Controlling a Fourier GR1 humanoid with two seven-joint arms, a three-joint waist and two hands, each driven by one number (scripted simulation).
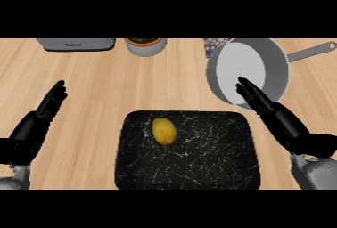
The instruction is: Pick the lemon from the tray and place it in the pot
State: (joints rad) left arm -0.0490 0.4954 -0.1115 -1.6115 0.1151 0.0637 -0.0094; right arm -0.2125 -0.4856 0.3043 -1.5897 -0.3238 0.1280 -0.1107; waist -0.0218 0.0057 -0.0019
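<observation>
A yellow lemon [164, 130] lies on the black speckled tray [197, 164], toward its upper left part. Behind the tray at the right stands a grey pot [248, 67] with a long handle pointing to the upper right. My right hand [276, 118] is open with straight fingers, just right of the tray, its fingertips over the pot's near rim. At the left edge of the view my left hand [36, 122] rests open, fingers up, well away from the tray.
A silver toaster [76, 43] sits at the back left, and a white planter with greenery [145, 45] next to it. A patterned object [215, 44] peeks from behind the pot. Bare wooden counter lies between my left hand and the tray.
</observation>
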